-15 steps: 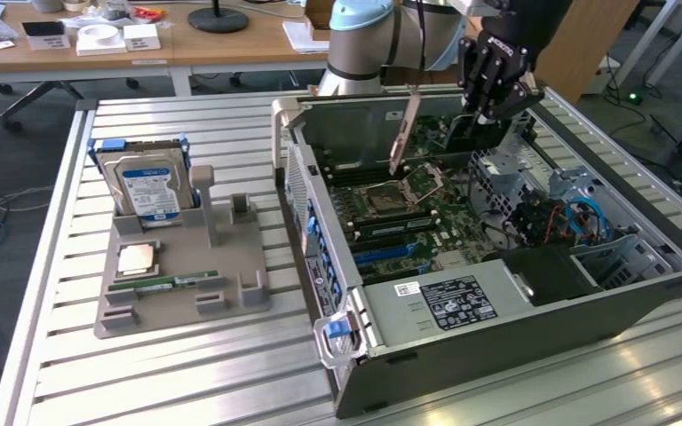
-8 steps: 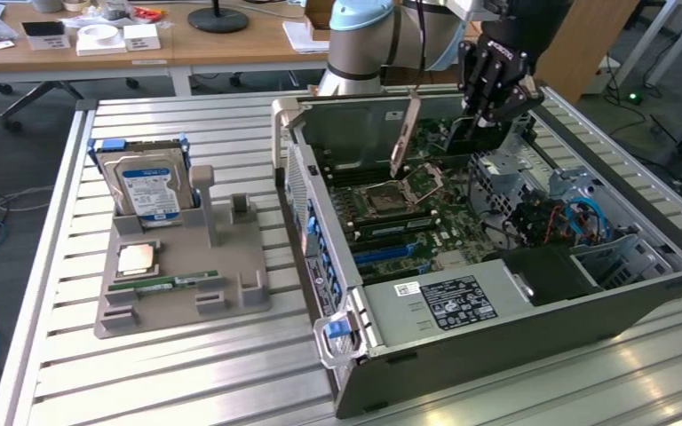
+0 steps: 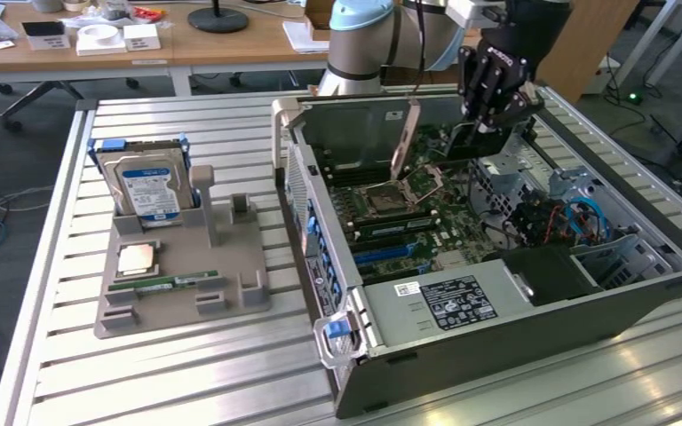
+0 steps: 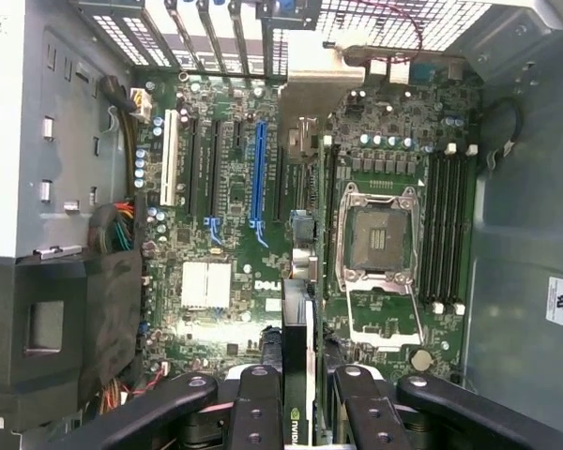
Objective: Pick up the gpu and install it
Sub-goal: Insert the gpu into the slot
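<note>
Gripping the gpu (image 4: 298, 323) edge-on, the hand (image 4: 302, 389) is partly closed on it above the open computer case (image 3: 519, 311). The card runs parallel to 1 blue slot (image 4: 256, 178) just beside it, apparently so it can seat squarely.

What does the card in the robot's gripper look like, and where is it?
The gpu is a thin, flat card, seen edge-on from the wrist view: dark, with a pale strip along one side and a printed logo near the gripper. The fingers pinch it from both sides. It hangs over the green motherboard inside the open computer case. Whether it touches the board cannot be told.
</note>
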### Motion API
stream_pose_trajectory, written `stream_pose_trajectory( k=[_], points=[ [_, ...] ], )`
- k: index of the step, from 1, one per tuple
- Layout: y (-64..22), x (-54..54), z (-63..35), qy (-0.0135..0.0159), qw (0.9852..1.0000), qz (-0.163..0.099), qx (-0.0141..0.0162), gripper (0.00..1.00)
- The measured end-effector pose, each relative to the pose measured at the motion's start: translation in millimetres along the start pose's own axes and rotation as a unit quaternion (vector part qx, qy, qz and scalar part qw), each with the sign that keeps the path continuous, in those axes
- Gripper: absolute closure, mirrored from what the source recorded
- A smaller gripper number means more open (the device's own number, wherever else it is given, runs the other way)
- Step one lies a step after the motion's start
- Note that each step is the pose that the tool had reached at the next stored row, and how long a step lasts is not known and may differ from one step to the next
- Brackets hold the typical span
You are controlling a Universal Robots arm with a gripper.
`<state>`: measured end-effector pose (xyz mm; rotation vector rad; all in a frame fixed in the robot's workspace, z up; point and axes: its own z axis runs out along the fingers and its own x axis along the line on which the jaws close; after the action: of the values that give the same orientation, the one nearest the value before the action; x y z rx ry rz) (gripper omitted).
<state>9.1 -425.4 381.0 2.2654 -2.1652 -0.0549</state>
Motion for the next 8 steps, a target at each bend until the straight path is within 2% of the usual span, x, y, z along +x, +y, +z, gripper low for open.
stream_pose_trajectory(
  k=[8],
  points=[
    [4.7,3.3,5.7,0.0001,1.0000,0.000,0.0008,0.74]
  ],
)
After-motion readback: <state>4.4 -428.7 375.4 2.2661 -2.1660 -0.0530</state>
